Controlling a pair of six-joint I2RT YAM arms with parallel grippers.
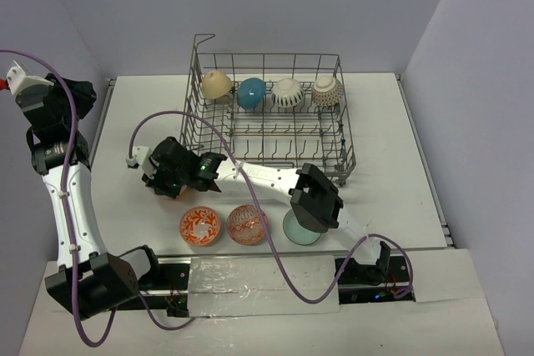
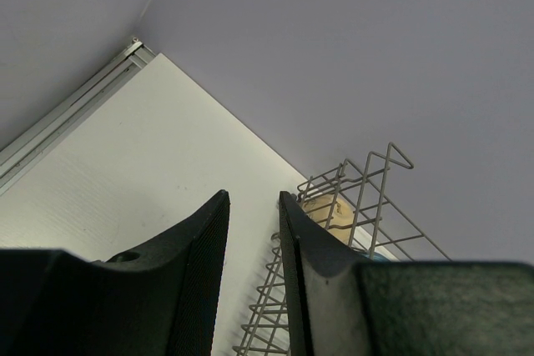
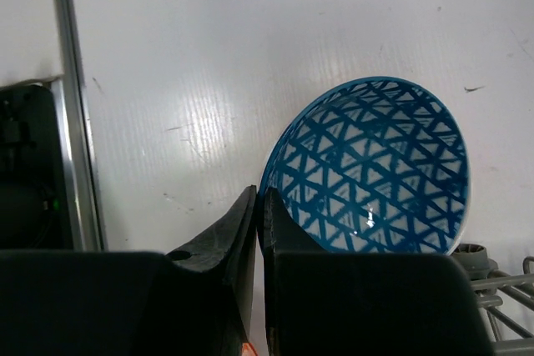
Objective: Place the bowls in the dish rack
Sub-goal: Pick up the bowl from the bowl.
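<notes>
My right fingers [image 3: 221, 243] are pinched on the rim of the blue patterned bowl [image 3: 375, 164], left fingers [image 2: 200, 264] just sitting apart.

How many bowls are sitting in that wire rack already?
4, along the far side of the dish rack, left to right: tan bowl, teal-blue bowl, white striped bowl, patterned bowl. None seems hidden.

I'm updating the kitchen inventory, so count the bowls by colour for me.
tan bowl: 1
teal-blue bowl: 1
white striped bowl: 1
white brown-patterned bowl: 1
orange-red patterned bowls: 2
pale green bowl: 1
blue-white lattice bowl: 1
Total: 8
An orange patch under the right gripper may be another; cannot tell.
</notes>
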